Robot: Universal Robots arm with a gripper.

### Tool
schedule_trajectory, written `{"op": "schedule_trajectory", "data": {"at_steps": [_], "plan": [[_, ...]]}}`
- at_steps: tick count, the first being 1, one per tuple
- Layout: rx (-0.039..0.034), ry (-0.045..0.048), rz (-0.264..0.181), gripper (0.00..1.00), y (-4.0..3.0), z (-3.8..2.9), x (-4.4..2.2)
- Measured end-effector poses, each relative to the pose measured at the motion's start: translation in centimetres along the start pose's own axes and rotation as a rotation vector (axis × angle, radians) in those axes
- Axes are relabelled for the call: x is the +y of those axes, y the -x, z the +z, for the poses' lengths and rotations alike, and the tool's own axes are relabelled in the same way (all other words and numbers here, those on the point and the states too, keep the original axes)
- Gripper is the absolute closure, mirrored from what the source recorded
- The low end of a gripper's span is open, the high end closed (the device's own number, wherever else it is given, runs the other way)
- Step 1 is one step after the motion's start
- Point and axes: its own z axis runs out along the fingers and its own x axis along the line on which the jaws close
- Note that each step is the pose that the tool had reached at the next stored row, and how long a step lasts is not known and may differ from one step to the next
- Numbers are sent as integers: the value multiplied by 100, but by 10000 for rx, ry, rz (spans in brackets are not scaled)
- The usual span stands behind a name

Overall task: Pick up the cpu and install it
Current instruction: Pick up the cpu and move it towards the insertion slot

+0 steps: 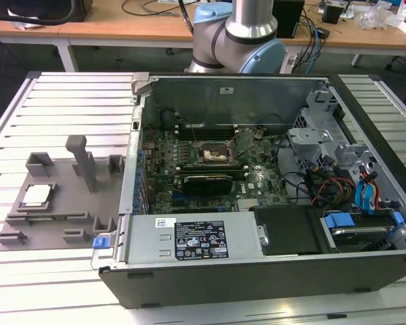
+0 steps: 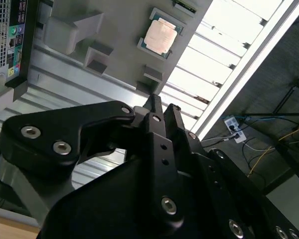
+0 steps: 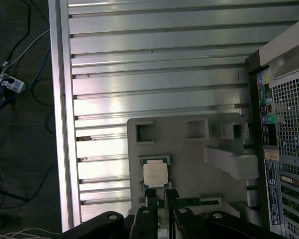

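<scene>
Grey moulded plastic tray (image 1: 66,198), with raised blocks and upright posts, lies at the exterior view's left on the ribbed silver aluminium table (image 1: 68,115). One of the tray's shallow square recesses holds the cpu (image 1: 38,195), a thin flat square chip with a pale silver-white metal top (matte, with a darker rim around it). It lies flat and nothing touches it.

In both wrist views the matte black metal gripper (image 2: 163,103) (image 3: 160,195), bolted with bright round screws, points toward the tray (image 3: 189,164) and stands apart from the cpu (image 2: 160,38) (image 3: 155,174). Its two slim fingers are drawn close together with only a narrow slit between them, pinching nothing.

Further right, the open dark steel computer case (image 1: 223,95) lies on its side. Inside is a green motherboard (image 1: 260,179) carrying a black square socket (image 1: 213,152) in a metal frame. Behind the case rises the silver and pale blue robot arm (image 1: 247,27). At the case's right end are grey sheet-metal drive bays (image 1: 311,135) with blue plastic tabs.
</scene>
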Motion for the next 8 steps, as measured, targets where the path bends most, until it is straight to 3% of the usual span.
{"op": "schedule_trajectory", "data": {"at_steps": [1,3,5,8], "plan": [[0,0,0,71,0,0,0],[0,0,0,46,-1,0,0],[0,0,1,34,-2,0,0],[0,-10,0,34,-2,4,0]]}}
